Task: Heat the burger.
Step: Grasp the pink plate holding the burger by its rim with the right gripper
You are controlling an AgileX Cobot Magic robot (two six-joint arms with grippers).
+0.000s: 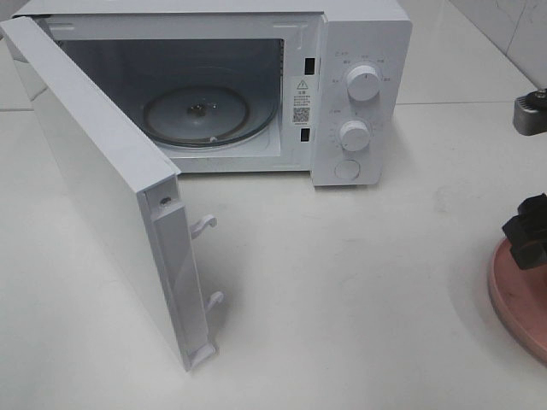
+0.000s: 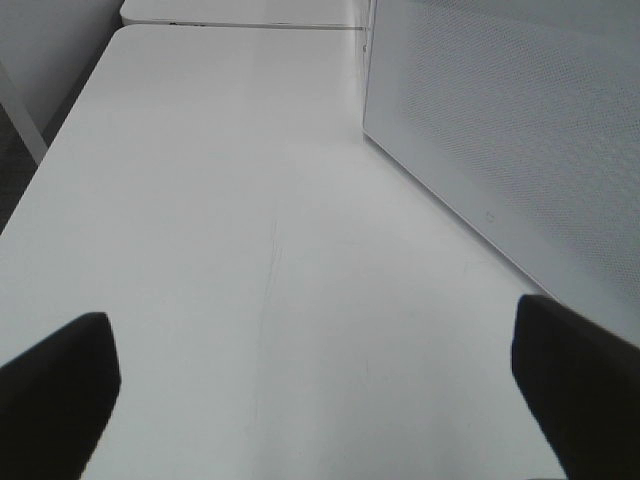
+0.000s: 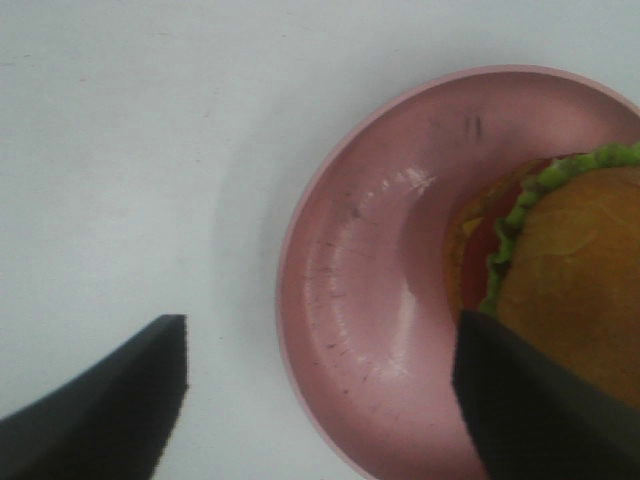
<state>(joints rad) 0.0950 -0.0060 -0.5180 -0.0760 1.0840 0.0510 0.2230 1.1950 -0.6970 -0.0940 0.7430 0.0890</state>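
Left fingers [image 2: 60,400]: standing spread wide, released, gripping nothing and touching nothing; only bare bench [image 1: 342,299] is showing between them.
Left fingers, place: hovering over the bench beside the outer face of the microwave door [image 1: 94,196]; not appearing in the high view.
Right fingers [image 3: 110,400]: standing well apart, released, clamping nothing.
Right fingers, place: hanging over the plate [image 3: 360,300] at the right edge of the high view; one finger is hovering over bare bench just outside the rim, the other is overlapping the burger's near edge. Whether that finger is touching the bun, I cannot tell.
Burger [image 3: 575,270]: sitting on the plate, off centre, close to one side of the rim, partly cut off by the edge of the right wrist view; hidden in the high view.
Burger, facing: lying bun-up, its glossy top facing the wrist camera, green lettuce frilling out along the edge with red and yellow peeking beneath.
Burger, long axis: looking round from above, so no long axis is showing.
Plate: resting on the bench, well apart from the microwave [image 1: 359,51].
Microwave: standing at the back of the bench with its door swinging wide open to the left; the glass turntable [image 1: 197,111] inside is carrying nothing.
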